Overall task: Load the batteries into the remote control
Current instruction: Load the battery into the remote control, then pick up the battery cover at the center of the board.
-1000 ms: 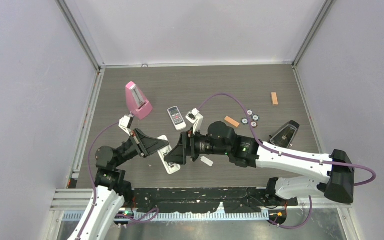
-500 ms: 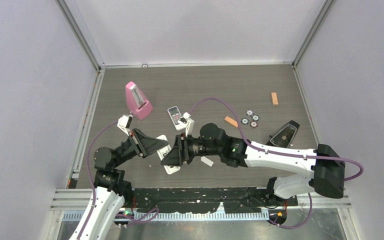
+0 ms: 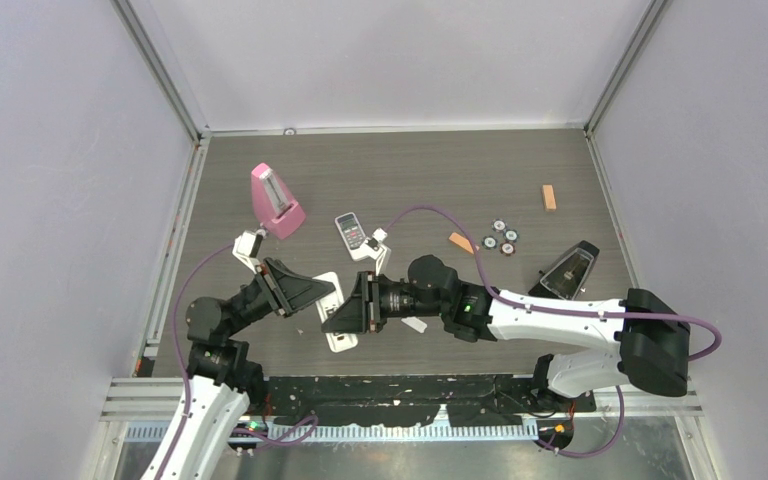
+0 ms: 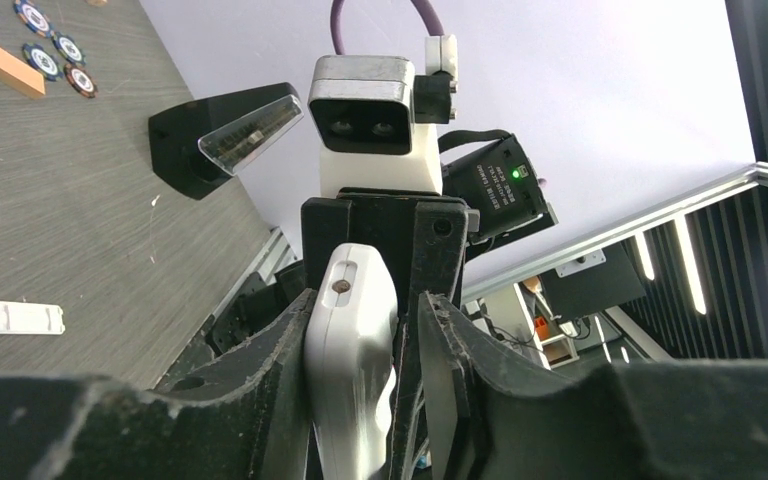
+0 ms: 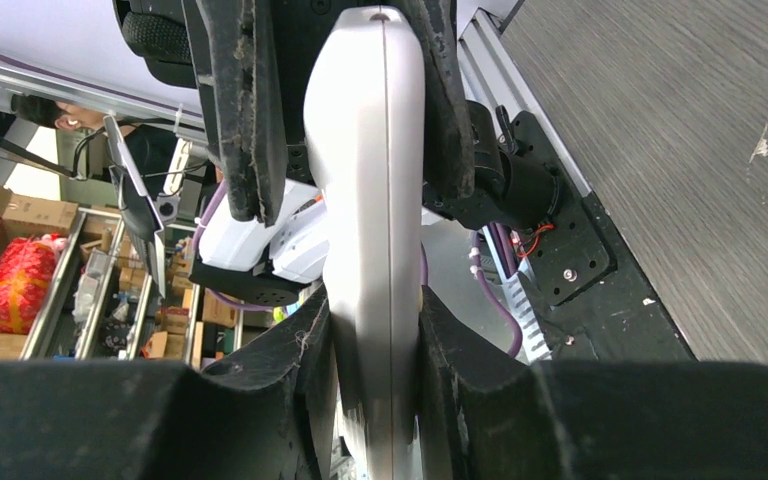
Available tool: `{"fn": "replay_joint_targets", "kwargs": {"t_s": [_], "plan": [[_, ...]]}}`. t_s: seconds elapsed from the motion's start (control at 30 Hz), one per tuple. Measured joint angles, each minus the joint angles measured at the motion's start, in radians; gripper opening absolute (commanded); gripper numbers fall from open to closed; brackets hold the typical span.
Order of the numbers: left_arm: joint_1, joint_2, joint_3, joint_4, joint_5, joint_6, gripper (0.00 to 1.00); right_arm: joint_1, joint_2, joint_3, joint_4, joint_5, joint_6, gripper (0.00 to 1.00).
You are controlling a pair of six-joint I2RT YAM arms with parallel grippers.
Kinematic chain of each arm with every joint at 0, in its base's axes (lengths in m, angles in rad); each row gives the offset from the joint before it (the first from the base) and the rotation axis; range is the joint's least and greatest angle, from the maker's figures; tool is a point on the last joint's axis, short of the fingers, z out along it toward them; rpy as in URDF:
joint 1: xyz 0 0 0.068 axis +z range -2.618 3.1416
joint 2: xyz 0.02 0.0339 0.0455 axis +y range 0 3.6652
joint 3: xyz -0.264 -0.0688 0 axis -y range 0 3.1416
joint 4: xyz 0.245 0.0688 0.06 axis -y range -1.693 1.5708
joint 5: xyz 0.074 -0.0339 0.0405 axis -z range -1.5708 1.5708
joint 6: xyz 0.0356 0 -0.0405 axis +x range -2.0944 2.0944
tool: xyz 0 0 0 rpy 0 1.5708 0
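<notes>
The long white remote control (image 3: 343, 338) hangs flat above the table's near middle, between both grippers. My right gripper (image 5: 375, 305) is shut on its sides, both pads pressed against the remote control (image 5: 375, 180). My left gripper (image 4: 365, 310) stands around the other end, open: the remote control (image 4: 355, 330) leans on one finger (image 4: 280, 350), with a gap to the other. From above, the left gripper (image 3: 322, 293) and right gripper (image 3: 340, 318) meet nose to nose. The batteries are out of view.
A small white cover piece (image 3: 414, 323) lies on the table beside the right arm. Farther back are a shorter remote (image 3: 353, 235), a pink metronome (image 3: 276, 200), a black metronome (image 3: 570, 268), coin-like discs (image 3: 501, 238) and two orange blocks (image 3: 463, 243).
My right gripper moved left onto the remote and closed on it. My left gripper's jaws have loosened from the remote.
</notes>
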Motion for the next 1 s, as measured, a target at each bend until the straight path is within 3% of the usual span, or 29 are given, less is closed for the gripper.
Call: {"fn": "replay_joint_targets", "kwargs": {"t_s": [0.13, 0.3, 0.37, 0.4, 0.5, 0.57, 0.8, 0.93, 1.0], "plan": [[0.0, -0.006, 0.0, -0.011, -0.003, 0.01, 0.34, -0.004, -0.005, -0.015, 0.018, -0.002, 0.023, 0.1], [0.0, -0.008, 0.001, -0.021, -0.006, 0.027, 0.01, -0.008, -0.005, -0.015, 0.035, -0.016, 0.049, 0.12], [0.0, -0.01, 0.002, -0.026, -0.006, 0.033, 0.0, -0.011, -0.005, -0.016, 0.035, -0.022, 0.053, 0.24], [0.0, -0.011, 0.002, -0.032, -0.006, 0.036, 0.0, -0.011, -0.005, -0.016, 0.031, -0.025, 0.056, 0.4], [0.0, -0.018, 0.009, -0.066, -0.006, 0.063, 0.0, -0.011, -0.005, -0.016, 0.016, -0.019, 0.063, 0.74], [0.0, -0.026, 0.016, -0.109, -0.007, 0.109, 0.0, -0.016, -0.013, -0.019, 0.002, -0.008, 0.062, 0.8], [0.0, -0.03, 0.041, -0.267, -0.04, 0.225, 0.0, -0.084, -0.217, -0.101, -0.09, 0.042, -0.015, 0.82], [0.0, -0.03, 0.041, -0.331, -0.071, 0.273, 0.0, -0.151, -0.381, -0.13, -0.228, 0.109, -0.069, 0.75], [0.0, -0.03, 0.041, -0.359, -0.088, 0.295, 0.0, -0.173, -0.438, -0.129, -0.333, 0.183, -0.091, 0.66]]}}
